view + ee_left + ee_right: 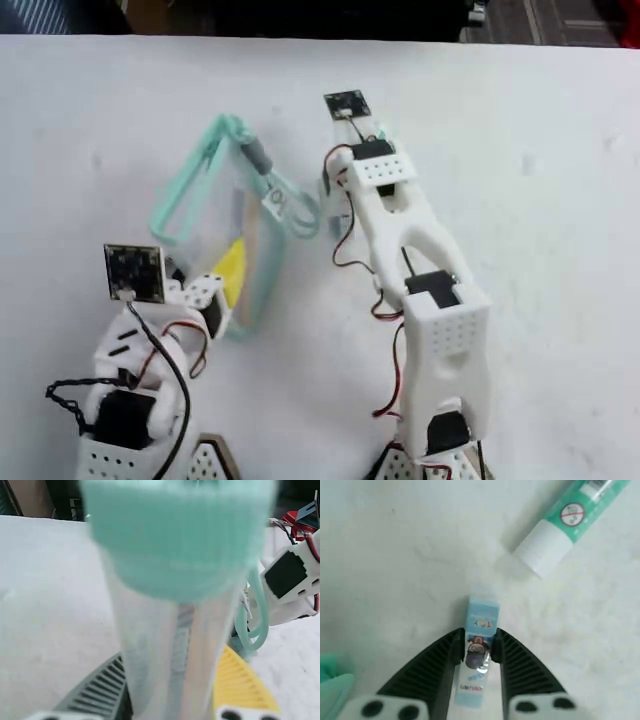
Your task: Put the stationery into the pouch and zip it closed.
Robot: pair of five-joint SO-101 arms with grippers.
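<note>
In the high view, a transparent plastic pouch with mint-green edging (215,215) lies slanted on the white bench (540,200). The white left arm (140,390) reaches the pouch's near end. Its jaws, one of them yellow, are clamped on that end. The white right arm (430,300) stretches along the other side of the pouch, and its wrist stands just beside the mint-green loop (295,215) that hangs off the pouch's edge.

In the left wrist view, the pouch (170,645) rises between the left jaws, a grey ribbed one on one side and a yellow ribbed one on the other, both pressed against its clear wall. Its mint-green edge band is very close to the camera and blurred. A long pale item shows through the clear wall, too blurred to tell what it is. The loop (252,625) curls beside the pouch, with the right arm (295,580) just past it.

In the right wrist view, the black ribbed right jaws are closed on a small light-blue rectangular eraser (479,630) with a printed sleeve, outside the pouch. I cannot tell whether it touches the bench (395,555). Part of the pouch's mint-green loop shows at the left edge. A green glue stick with a white cap (555,535) lies on the bench, farther from the pouch than the eraser is
</note>
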